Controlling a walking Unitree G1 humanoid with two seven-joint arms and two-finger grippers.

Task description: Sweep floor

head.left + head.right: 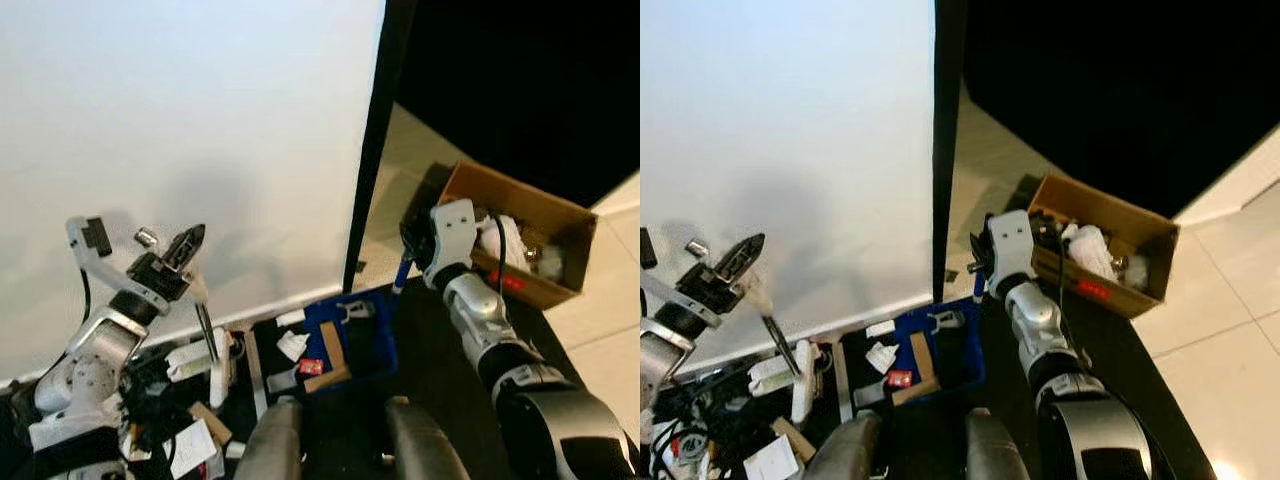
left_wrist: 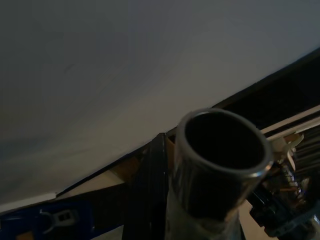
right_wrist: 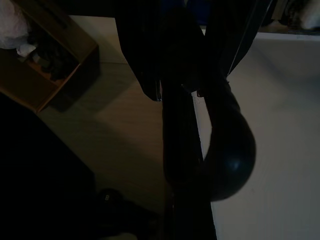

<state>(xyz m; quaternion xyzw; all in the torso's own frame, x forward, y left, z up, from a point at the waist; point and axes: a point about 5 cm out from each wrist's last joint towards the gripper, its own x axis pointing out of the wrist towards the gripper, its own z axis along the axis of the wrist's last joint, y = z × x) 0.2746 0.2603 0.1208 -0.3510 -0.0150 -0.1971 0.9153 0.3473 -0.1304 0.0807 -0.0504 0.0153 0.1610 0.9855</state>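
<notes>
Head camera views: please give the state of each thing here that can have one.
Blue dustpan: on the floor, holding paper scraps.
Cardboard box: open, holding items.
Left gripper: shut on the metal handle.
Right gripper: shut on the dustpan handle.

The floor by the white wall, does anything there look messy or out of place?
Yes. Paper and cardboard scraps lie scattered on the dark floor at the foot of the white wall, beside a blue dustpan that already holds a few pieces. A cardboard box of rubbish stands to the right.
</notes>
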